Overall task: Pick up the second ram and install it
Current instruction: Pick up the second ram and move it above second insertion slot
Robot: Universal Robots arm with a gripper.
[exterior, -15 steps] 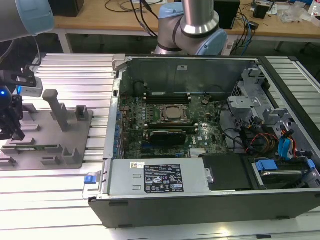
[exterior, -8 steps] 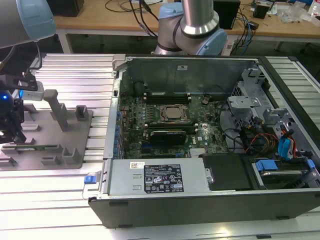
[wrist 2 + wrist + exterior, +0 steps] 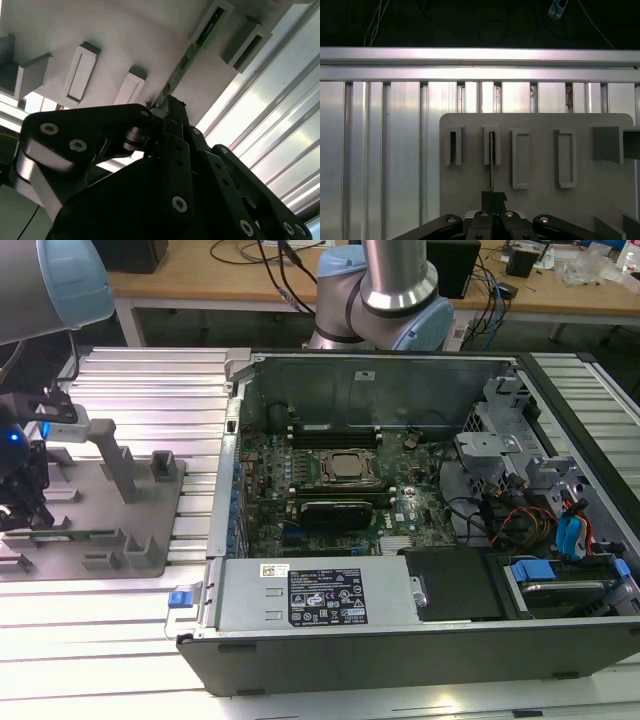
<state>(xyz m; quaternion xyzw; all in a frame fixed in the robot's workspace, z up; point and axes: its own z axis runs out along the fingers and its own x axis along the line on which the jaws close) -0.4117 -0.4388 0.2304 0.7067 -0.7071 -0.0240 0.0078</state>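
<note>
Pinching the second ram (image 3: 491,165), standing on edge in the grey fixture (image 3: 600,195) at lower centre of the first wrist view, the gripper (image 3: 493,196) looks closed; a square, straight pull should prevent binding.

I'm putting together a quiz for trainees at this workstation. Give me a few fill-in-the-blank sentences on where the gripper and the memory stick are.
1. The gripper is shut on the end of a thin ___ memory stick.
2. The stick rests on the ___ fixture, outside the computer case.
3. In the exterior view, the fixture sits to the case's ___.

Missing words: green; grey; left.
</note>
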